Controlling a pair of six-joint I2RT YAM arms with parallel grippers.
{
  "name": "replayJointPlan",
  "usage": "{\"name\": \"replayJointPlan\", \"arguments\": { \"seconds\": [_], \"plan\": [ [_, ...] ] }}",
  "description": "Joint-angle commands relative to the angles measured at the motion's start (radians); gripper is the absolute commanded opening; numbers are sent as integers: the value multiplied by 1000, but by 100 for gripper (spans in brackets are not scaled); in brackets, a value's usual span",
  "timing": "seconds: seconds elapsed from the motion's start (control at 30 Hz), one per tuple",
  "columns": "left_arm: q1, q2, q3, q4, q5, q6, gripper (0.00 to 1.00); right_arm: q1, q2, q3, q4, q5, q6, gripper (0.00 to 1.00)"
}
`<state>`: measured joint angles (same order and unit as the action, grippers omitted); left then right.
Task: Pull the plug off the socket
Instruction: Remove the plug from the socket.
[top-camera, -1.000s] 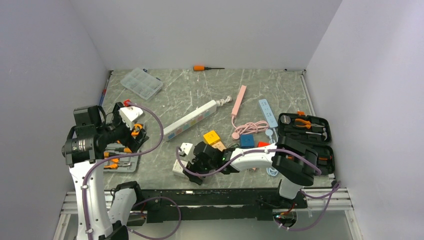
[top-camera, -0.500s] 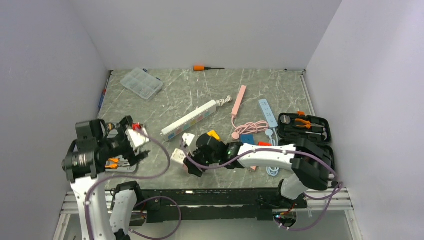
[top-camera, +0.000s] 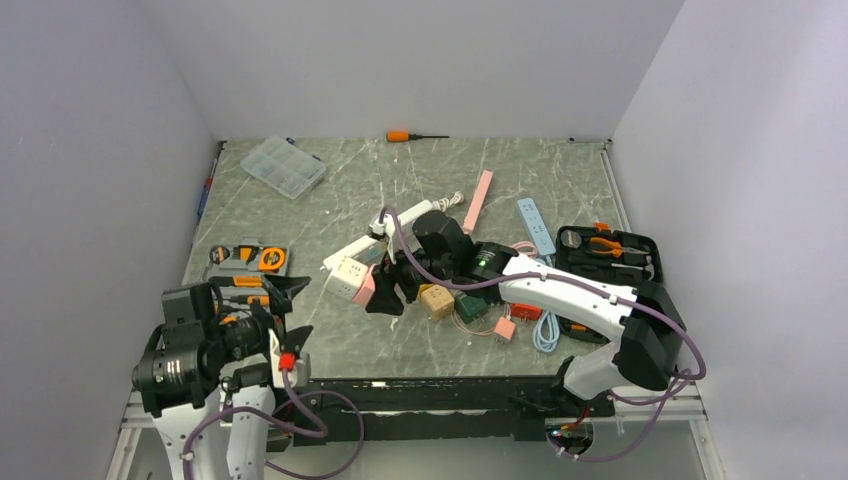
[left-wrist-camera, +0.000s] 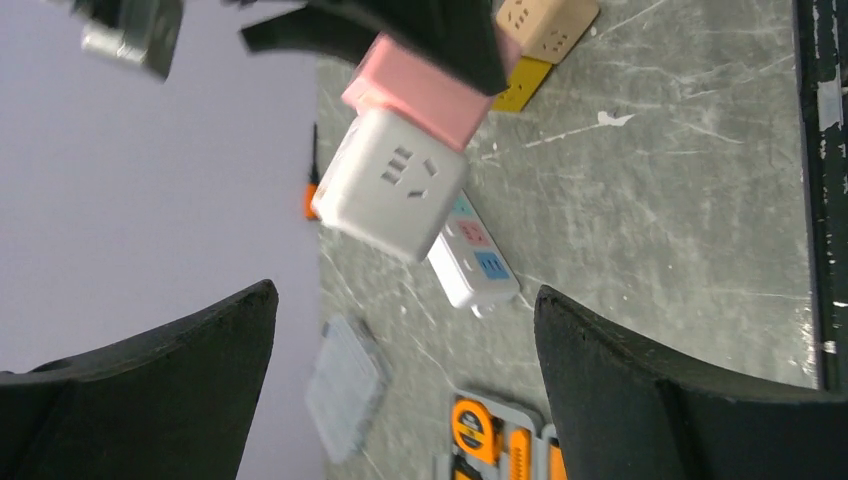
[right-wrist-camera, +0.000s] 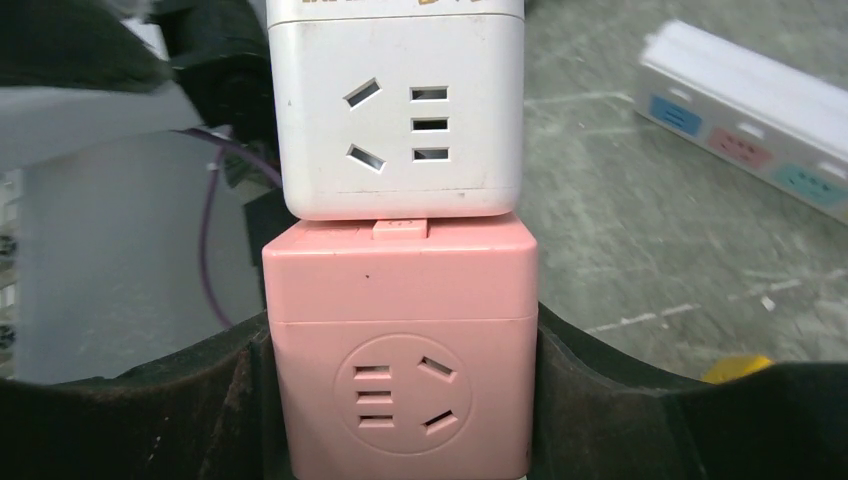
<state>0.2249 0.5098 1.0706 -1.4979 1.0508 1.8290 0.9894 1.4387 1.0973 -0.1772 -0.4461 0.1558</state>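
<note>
Right wrist view shows the right end effector (right-wrist-camera: 400, 400) clamped on a pink cube (right-wrist-camera: 400, 300) with a white cube (right-wrist-camera: 400, 110) plugged onto its top. The pair has been lifted off the tabletop (right-wrist-camera: 620, 250) and carried away from the near edge, while the left end effector (left-wrist-camera: 405, 295) has moved sideways and now faces them, wide open and empty. The socket (right-wrist-camera: 745, 120), a long white pastel-panelled strip, lies flat just beyond the cubes, untouched, so nothing looks separated yet; the lift probably sets up a two-handed pull.
</note>
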Motion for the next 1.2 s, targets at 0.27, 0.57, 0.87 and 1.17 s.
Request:
{"name": "replayJointPlan", "arguments": {
  "seconds": [0.27,0.57,0.87,1.17],
  "plan": [
    [-4,-24,-170,83,206,618,99,3,60,262,-185,-216,-37,0],
    [-64,10,-235,407,193,450,99,2,120,319,-268,-182,-61,0],
    [-532,113,-393,909,-186,151,99,-79,78,197,-179,-174,1,0],
    [-635,117,-413,964,-262,-29,99,-101,-2,101,-169,-221,-8,0]
  ]
}}
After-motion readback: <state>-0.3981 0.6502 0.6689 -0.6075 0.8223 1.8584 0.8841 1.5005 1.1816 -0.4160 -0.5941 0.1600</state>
